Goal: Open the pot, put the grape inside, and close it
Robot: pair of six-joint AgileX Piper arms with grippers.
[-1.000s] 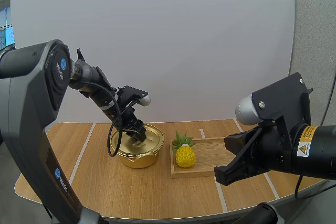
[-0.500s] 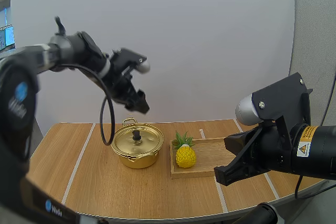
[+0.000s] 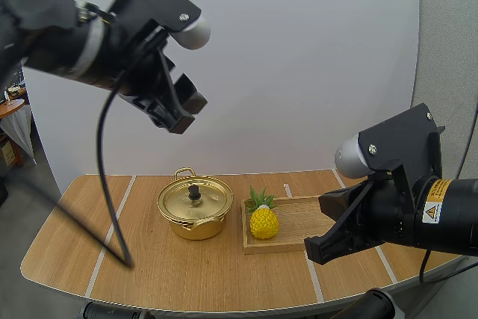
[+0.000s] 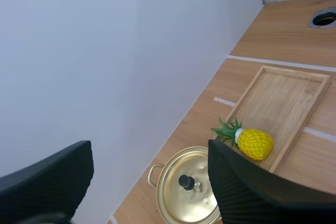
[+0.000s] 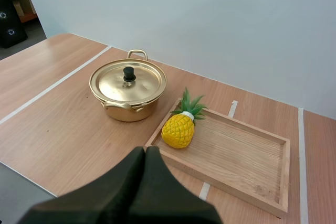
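The table [image 3: 149,274] takes up the lower half of the high view, and the pot on it has already been handled. By my reading all three steps are done: opening, loading and closing are all behind me.

The left gripper [image 3: 187,112] hangs in the upper left of the high view, well above the table and well apart from the pot. In its own wrist view the fingers stand apart with nothing between them. The right gripper [image 3: 317,248] sits at the lower right, near the tray's right end. Its fingers lie together as one dark wedge and hold nothing.

The wooden tray [image 3: 295,218] lies right of centre, just beside the pot. It holds one thing at its left end, a yellow pineapple [image 3: 264,222] with a green crown (no grape is in sight, so it is presumably in the pot already).

The gold pot [image 3: 190,228] stands left of centre with its lid [image 3: 205,201] seated flat on the rim. What is inside it is hidden. The black knob [image 3: 194,193] at the lid's centre is free to be gripped.
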